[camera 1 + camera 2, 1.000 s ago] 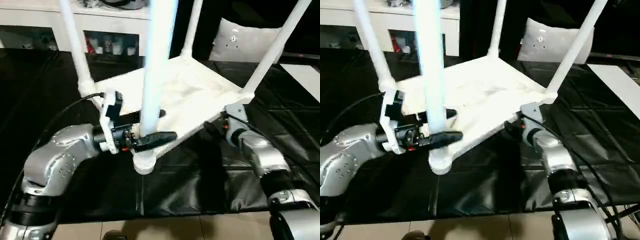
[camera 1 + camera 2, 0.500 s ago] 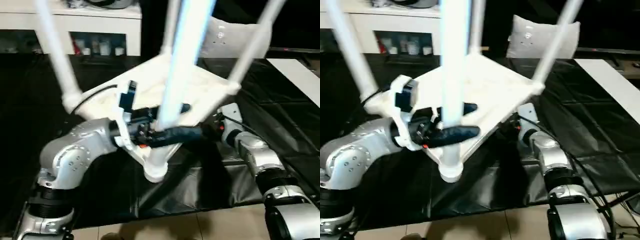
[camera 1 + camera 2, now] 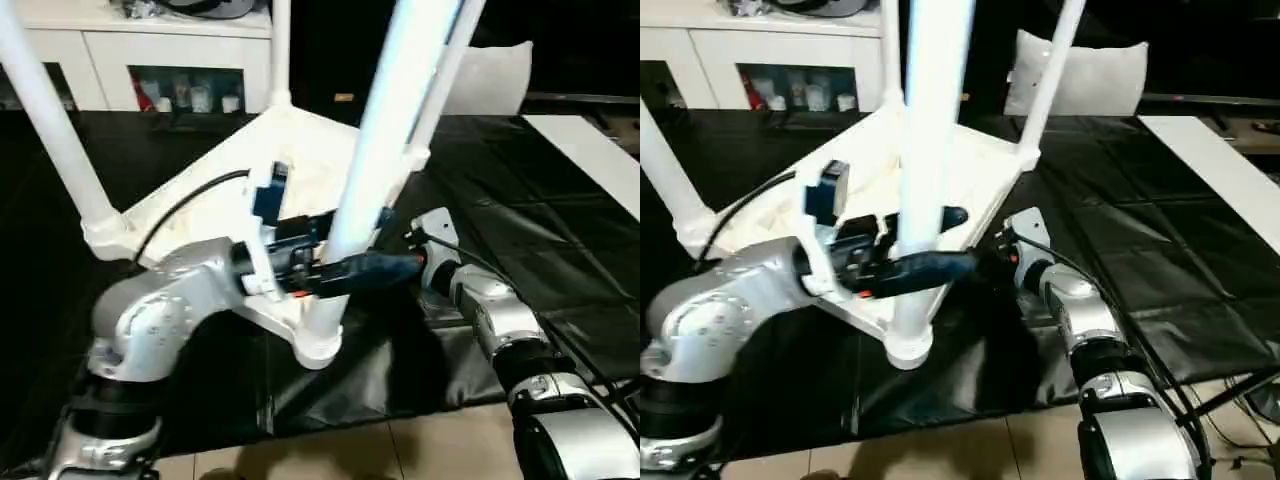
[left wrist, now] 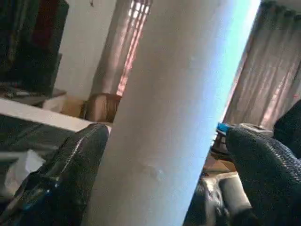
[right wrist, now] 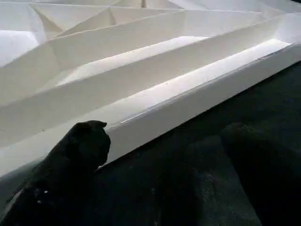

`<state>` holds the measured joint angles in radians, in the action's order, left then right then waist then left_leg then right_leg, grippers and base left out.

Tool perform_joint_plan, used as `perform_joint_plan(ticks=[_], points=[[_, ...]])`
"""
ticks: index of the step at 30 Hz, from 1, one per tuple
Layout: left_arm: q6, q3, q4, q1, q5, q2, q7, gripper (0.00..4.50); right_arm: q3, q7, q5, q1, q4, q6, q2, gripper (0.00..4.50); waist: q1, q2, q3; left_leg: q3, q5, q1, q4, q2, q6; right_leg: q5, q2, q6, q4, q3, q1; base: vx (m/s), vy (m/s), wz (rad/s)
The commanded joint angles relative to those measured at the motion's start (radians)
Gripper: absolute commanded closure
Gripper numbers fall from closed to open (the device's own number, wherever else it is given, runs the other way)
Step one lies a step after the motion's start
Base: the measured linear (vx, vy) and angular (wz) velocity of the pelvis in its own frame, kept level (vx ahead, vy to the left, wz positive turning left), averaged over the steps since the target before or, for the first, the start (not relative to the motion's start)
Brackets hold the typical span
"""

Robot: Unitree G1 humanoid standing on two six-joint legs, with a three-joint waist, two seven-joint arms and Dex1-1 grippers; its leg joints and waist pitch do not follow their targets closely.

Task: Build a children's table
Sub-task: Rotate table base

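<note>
No text, label, brand, number or sign can be read anywhere in these views.

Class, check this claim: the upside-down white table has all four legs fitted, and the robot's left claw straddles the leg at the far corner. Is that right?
Not quite. The left claw straddles the nearest leg, the one at the table's front corner, not the far one. The left eye view shows it, and the left wrist view shows that leg between its fingers. Four legs are fitted.
</note>
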<state>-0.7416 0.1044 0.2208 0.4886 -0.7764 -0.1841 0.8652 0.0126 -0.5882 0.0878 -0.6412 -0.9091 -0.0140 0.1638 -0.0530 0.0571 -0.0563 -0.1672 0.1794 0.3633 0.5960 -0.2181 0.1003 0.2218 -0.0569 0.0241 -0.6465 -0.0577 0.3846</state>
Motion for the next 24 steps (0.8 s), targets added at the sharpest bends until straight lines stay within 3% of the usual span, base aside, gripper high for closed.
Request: perform_joint_plan(ticks=[1,4,6,9,14,18,24], points=[[0.002,0.063,0.015,0.030,-0.001,0.038,-0.013,0.02,0.042,-0.027,-0.001,-0.025,0.008,-0.014,-0.053,0.00,-0.013,-0.016,0.056,-0.003,0.229,-0.006,-0.071,-0.010,0.027,0.208,-0.070,0.173,0.093,0.046,-0.046,0.000,0.000,0.00],[-0.002,0.067,0.026,0.030,-0.005,0.049,-0.017,0.02,0.047,0.001,-0.021,-0.018,0.015,-0.019,-0.048,0.00,-0.020,-0.016,0.060,-0.003,0.185,-0.007,-0.069,-0.014,0.015,0.155,-0.071,0.184,0.086,0.047,-0.045,0.000,0.000,0.00],[-0.016,0.060,0.059,0.017,-0.015,0.033,-0.014,0.02,0.038,0.021,-0.026,0.001,0.029,0.008,-0.022,0.00,-0.034,-0.027,0.064,-0.007,0.131,-0.013,-0.064,-0.014,0.010,0.021,-0.063,0.204,0.073,0.048,-0.043,0.000,0.000,0.00],[-0.032,0.049,0.076,0.009,-0.033,0.026,-0.013,0.02,0.030,0.028,-0.026,0.010,0.036,0.019,-0.008,0.00,-0.048,-0.025,0.066,-0.008,0.110,-0.010,-0.063,-0.009,0.011,-0.048,-0.060,0.201,0.066,0.046,-0.050,0.000,0.000,0.00],[-0.055,0.023,0.122,-0.009,-0.066,-0.018,-0.001,0.02,-0.001,0.027,-0.027,0.037,0.056,0.010,0.051,0.00,-0.052,-0.024,0.063,-0.009,0.148,-0.009,-0.065,-0.007,0.021,0.015,-0.062,0.181,0.073,0.046,-0.049,0.000,0.000,0.00],[-0.048,0.002,0.126,-0.016,-0.060,-0.049,-0.004,0.02,-0.047,0.035,0.014,0.038,0.097,-0.027,0.080,0.00,-0.054,-0.025,0.062,-0.008,0.170,-0.009,-0.067,-0.008,0.030,0.065,-0.061,0.160,0.078,0.046,-0.050,0.000,0.000,0.00],[-0.017,-0.014,0.104,-0.021,-0.020,-0.069,-0.031,0.02,-0.148,0.148,0.061,-0.003,0.075,-0.065,0.111,0.00,-0.050,-0.022,0.065,-0.008,0.148,-0.009,-0.064,-0.006,0.031,0.047,-0.058,0.159,0.074,0.045,-0.048,0.000,0.000,0.00]])
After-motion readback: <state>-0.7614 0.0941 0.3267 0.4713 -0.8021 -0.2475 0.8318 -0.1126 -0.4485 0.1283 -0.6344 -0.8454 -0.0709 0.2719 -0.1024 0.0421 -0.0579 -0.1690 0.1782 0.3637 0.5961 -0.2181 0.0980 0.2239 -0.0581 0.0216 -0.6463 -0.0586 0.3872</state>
